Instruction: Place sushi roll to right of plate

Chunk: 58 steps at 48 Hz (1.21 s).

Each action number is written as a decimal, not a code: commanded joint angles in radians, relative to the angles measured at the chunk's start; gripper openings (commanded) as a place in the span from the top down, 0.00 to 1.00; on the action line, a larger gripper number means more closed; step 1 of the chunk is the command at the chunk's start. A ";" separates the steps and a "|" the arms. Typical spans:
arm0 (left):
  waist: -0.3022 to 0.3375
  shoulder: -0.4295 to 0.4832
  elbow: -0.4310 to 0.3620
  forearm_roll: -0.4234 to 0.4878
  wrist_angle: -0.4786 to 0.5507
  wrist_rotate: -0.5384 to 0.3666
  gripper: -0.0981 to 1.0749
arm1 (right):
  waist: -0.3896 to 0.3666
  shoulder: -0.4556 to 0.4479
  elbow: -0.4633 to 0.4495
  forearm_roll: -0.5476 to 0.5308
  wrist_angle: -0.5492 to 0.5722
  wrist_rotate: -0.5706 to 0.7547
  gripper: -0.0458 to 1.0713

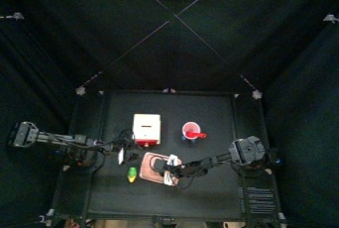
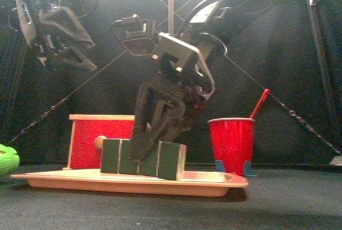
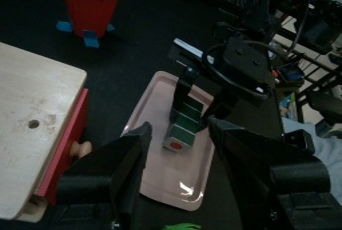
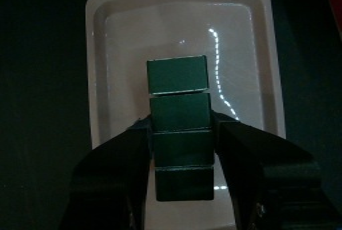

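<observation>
The salmon-pink plate (image 2: 80, 179) lies at the table's front, left of centre, and shows in the top view (image 1: 150, 165), the left wrist view (image 3: 160, 179) and the right wrist view (image 4: 120, 34). My right gripper (image 2: 140, 159) reaches down onto it. Its two black fingertips (image 2: 114, 157) are on either side of the sushi roll. It also shows in the top view (image 1: 169, 163) and in its own wrist view (image 4: 178, 124). The sushi roll is dark green and lies on the plate. My left gripper (image 1: 113, 156) hovers open and empty, left of the plate and raised (image 2: 60, 34).
A white box with a red front (image 2: 94, 139) stands behind the plate, also in the top view (image 1: 146, 128). A red cup (image 2: 230, 144) stands behind and to the right. A small green-yellow item (image 2: 7, 161) lies left of the plate.
</observation>
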 commanded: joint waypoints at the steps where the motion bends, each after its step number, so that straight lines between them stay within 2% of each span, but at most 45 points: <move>1: 0.003 0.000 -0.012 0.000 -0.002 0.002 0.18 | 0.000 -0.055 -0.026 0.000 -0.003 0.000 0.50; 16: 0.006 0.000 -0.012 0.000 -0.003 0.002 0.18 | 0.002 -0.084 0.003 -0.006 -0.002 0.000 0.50; 28: 0.006 0.000 -0.009 0.000 -0.003 0.002 0.18 | 0.029 -0.206 0.115 -0.006 0.018 -0.002 0.50; 45: 0.008 -0.002 -0.009 -0.005 -0.002 0.002 0.18 | 0.161 -0.397 0.348 -0.006 0.041 0.008 0.50; 58: 0.009 -0.003 -0.006 -0.009 -0.003 0.002 0.18 | 0.242 -0.489 0.446 0.020 0.067 0.002 0.50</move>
